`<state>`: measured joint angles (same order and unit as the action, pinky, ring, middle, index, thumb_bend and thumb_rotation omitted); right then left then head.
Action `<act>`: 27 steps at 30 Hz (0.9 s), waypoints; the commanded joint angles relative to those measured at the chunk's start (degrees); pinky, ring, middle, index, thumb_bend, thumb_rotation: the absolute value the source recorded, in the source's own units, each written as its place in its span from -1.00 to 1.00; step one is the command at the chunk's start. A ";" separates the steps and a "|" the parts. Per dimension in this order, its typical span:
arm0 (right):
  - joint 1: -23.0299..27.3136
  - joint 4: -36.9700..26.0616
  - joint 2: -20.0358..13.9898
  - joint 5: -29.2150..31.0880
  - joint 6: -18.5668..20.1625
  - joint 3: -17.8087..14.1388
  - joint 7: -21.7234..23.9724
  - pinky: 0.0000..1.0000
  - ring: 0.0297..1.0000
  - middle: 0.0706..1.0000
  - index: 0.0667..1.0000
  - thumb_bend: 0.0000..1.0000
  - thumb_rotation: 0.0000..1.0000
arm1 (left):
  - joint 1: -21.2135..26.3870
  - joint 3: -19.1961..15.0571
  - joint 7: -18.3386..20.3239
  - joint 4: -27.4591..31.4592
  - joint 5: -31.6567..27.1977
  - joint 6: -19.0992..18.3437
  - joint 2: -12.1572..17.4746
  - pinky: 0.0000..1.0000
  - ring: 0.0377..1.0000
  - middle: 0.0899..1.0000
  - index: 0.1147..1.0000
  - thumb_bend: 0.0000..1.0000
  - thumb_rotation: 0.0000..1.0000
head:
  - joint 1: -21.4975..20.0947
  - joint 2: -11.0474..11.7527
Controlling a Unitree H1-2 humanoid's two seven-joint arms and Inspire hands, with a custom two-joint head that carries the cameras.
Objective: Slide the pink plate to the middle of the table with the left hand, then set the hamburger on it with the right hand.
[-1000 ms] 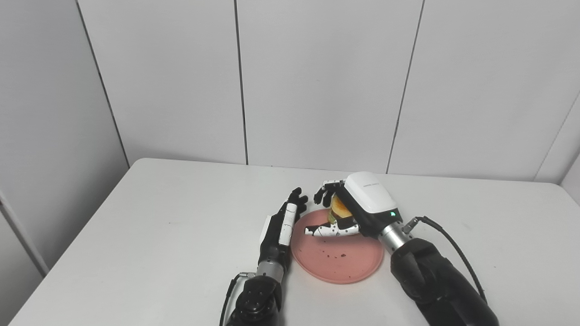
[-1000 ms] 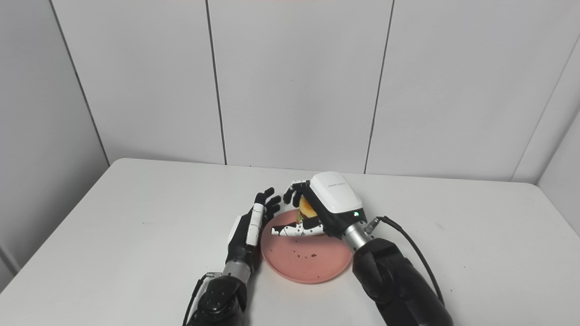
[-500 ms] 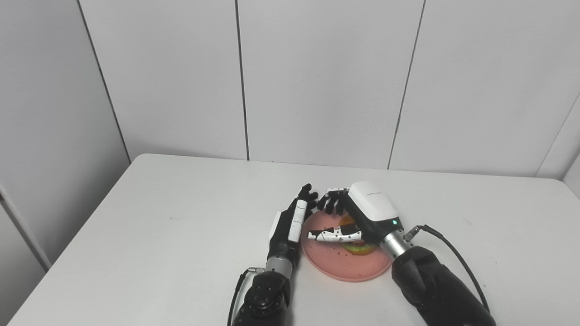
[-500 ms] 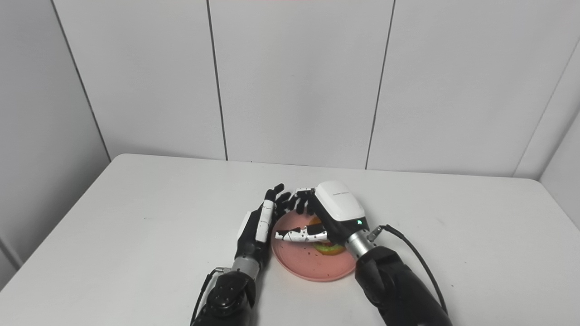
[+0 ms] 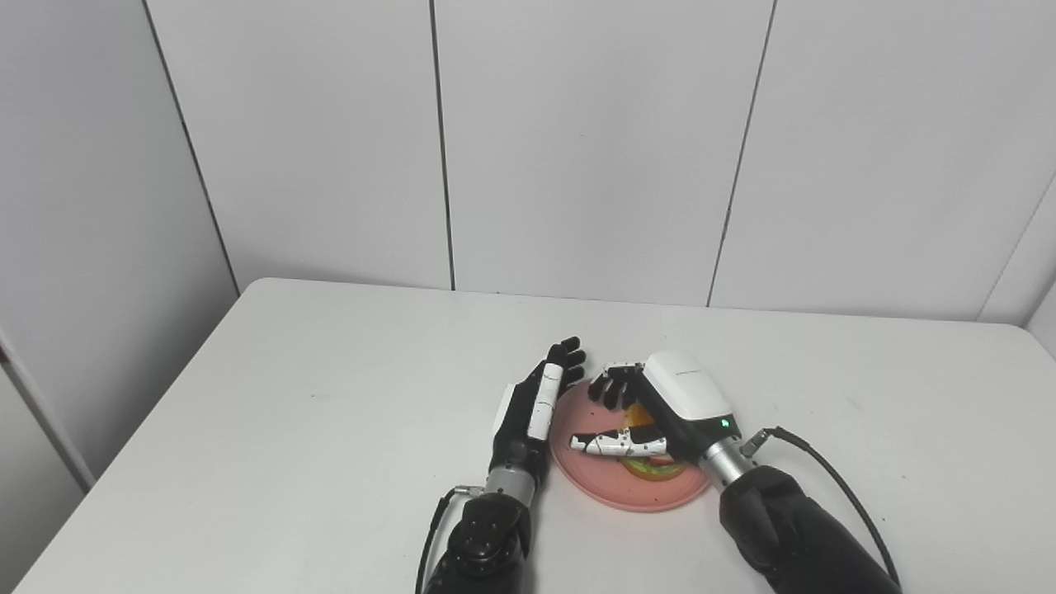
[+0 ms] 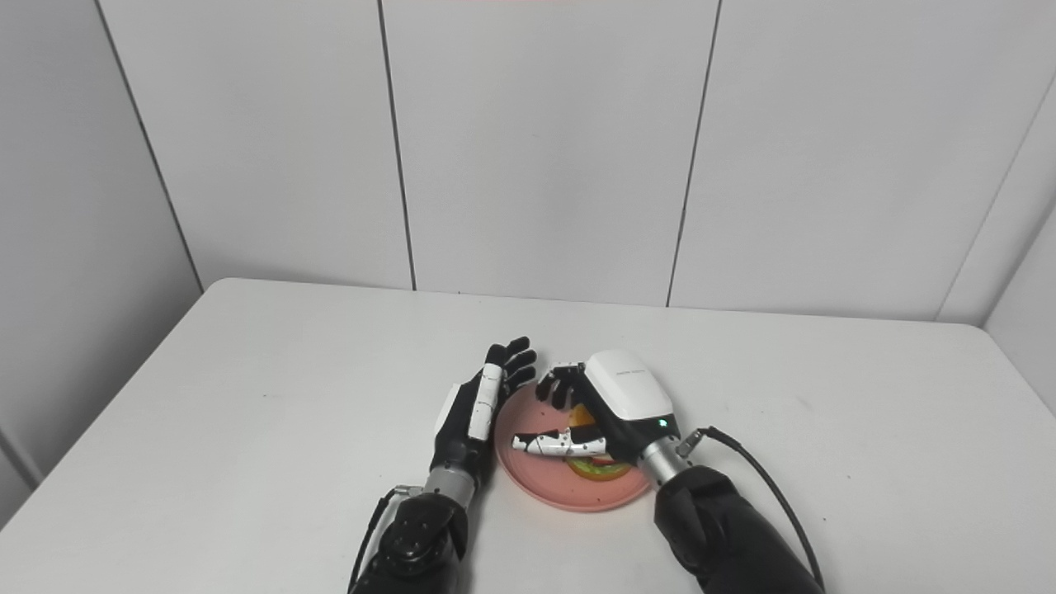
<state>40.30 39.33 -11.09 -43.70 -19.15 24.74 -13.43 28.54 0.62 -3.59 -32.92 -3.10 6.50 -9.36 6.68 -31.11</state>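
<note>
So the pink plate (image 5: 615,491) sits roughly mid-table, a bit closer to the near edge than the far one, on the white table (image 5: 289,429). The hamburger (image 5: 652,466) is lying on the plate, toward its right side; you can see green lettuce, a bit of red and some orange bun poking out from under the right hand (image 5: 660,408).

That right hand hangs right over the burger, palm down, white back facing up with a little green light on it. Its fingers (image 5: 610,388) curl down over the far part of the plate and the thumb (image 5: 615,445) sticks out to the left across the plate. Whether it actually has hold of the burger or is just above it, I can't tell from either view, since the hand covers most of it.

The left hand (image 6: 478,408) stands on edge just beside the plate's left rim, fingers straight and spread a little, pointing toward the far edge, holding nothing. A black cable (image 5: 825,478) loops off the right wrist.
</note>
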 commanded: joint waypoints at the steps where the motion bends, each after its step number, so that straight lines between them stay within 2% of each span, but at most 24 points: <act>1: 3.43 -1.61 -0.55 0.00 -1.90 -0.35 -1.72 -0.24 -0.16 -0.06 -0.03 0.22 0.50 | 1.14 0.11 -0.42 -0.31 0.56 -0.39 -0.59 0.78 0.74 0.70 0.58 0.84 1.00 | 0.02 -0.07; 6: 3.15 -3.57 -1.22 -0.13 -1.58 -0.31 -1.26 -0.24 -0.14 -0.04 -0.01 0.24 0.57 | 1.22 0.11 -0.39 -0.43 0.47 -0.37 -0.49 0.79 0.73 0.71 0.58 0.83 1.00 | -0.20 -0.09; 10: 2.62 -5.91 -1.97 -0.44 -2.16 -0.33 -1.86 -0.24 -0.13 -0.01 0.02 0.21 0.49 | 1.18 -0.02 -0.19 -0.20 0.16 -0.88 -0.44 0.81 0.75 0.73 0.61 0.83 1.00 | -0.40 -0.06; 11: 2.51 -6.46 -2.15 -0.49 -2.18 -0.32 -1.82 -0.19 -0.04 0.07 0.07 0.21 0.51 | 1.18 -0.04 -0.19 -0.15 0.15 -1.02 -0.43 0.81 0.76 0.73 0.62 0.83 1.00 | -0.40 -0.06; 13: 2.22 -8.05 -2.66 -0.71 -2.56 -0.32 -1.97 -0.16 0.00 0.12 0.10 0.22 0.55 | 1.26 -0.09 -0.08 -0.33 0.07 -1.17 -0.29 0.81 0.76 0.73 0.63 0.83 1.00 | -0.70 0.03; 14: 2.09 -8.76 -2.88 -0.89 -2.85 -0.32 -2.19 -0.04 0.12 0.22 0.20 0.23 0.63 | 1.30 -0.12 -0.02 -0.41 0.03 -1.21 -0.23 0.81 0.77 0.73 0.62 0.84 1.00 | -0.71 0.05; 17: 1.70 -10.72 -3.37 -1.22 -3.77 -0.72 -3.17 0.07 0.27 0.36 0.32 0.24 0.72 | 1.23 -0.10 0.15 -0.37 0.02 -1.26 -0.07 0.81 0.78 0.72 0.62 0.84 1.00 | -0.78 0.10; 19: 1.36 -12.13 -3.59 -1.03 -4.15 -1.32 -3.72 0.23 0.42 0.50 0.42 0.27 0.79 | 1.14 -0.05 0.22 -0.21 0.08 -1.31 0.01 0.81 0.78 0.72 0.62 0.84 1.00 | -0.81 0.09; 22: 0.77 -14.00 -4.01 -0.64 -4.40 -2.72 -4.58 0.37 0.54 0.61 0.51 0.32 0.89 | 1.05 -0.08 0.24 0.19 0.08 -1.73 0.15 0.84 0.81 0.72 0.62 0.85 1.00 | -1.12 0.07; 27: -0.20 -12.68 -3.48 3.56 -4.40 -6.10 -4.10 0.32 0.62 0.78 0.59 0.43 1.00 | 1.11 -0.54 0.64 0.13 -0.56 -1.80 0.37 0.95 0.85 0.73 0.62 0.85 1.00 | -1.35 0.23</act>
<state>38.82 27.10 -14.37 -42.14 -22.21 19.97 -16.53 28.57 0.44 -3.28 -32.70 -3.28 5.74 -9.21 5.27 -30.85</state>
